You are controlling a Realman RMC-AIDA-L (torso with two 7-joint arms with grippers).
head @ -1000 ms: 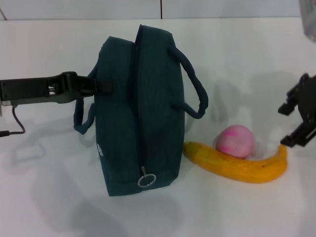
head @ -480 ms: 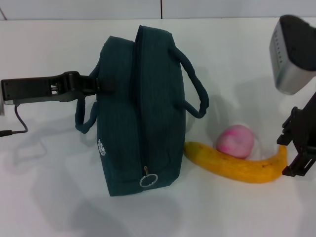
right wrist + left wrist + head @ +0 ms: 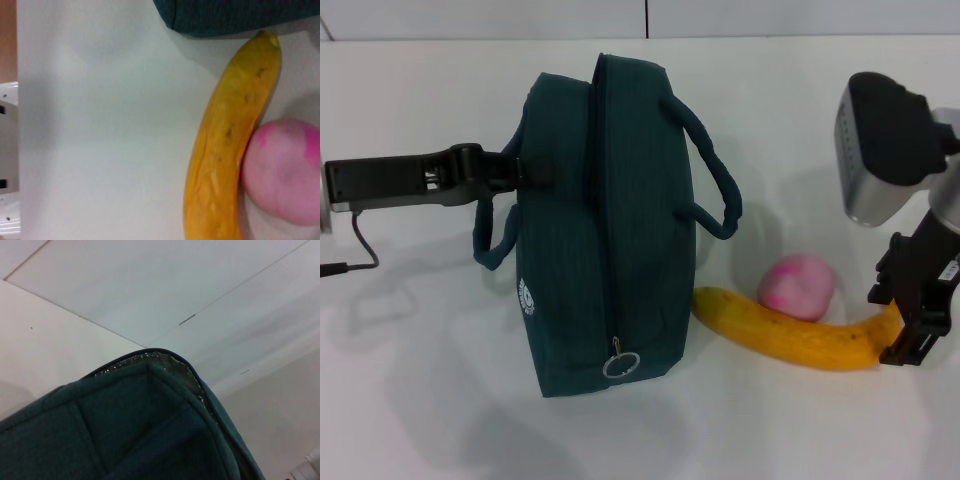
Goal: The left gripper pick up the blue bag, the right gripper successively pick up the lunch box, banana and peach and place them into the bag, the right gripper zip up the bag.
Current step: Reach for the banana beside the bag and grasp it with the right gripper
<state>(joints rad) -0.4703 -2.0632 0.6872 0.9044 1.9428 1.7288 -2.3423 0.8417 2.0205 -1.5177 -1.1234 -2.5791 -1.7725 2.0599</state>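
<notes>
Head view: toward the near edge of the desk (image 3: 420, 420), the bag (image 3: 600, 220) lies unzipped, its contents hidden, the zip ring (image 3: 618, 364) at its near end. Beside it toward the right edge, the banana (image 3: 790, 338) touches the peach (image 3: 797, 286) behind it. The right gripper (image 3: 905, 325) stands spread wide around the banana's tip. The left gripper (image 3: 505, 172) clamps the bag's side.

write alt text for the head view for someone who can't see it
A dark blue bag sits on a white table, the left gripper at its side by a handle. To its right a banana touches a pink peach, and the right gripper straddles the banana's far end.
</notes>
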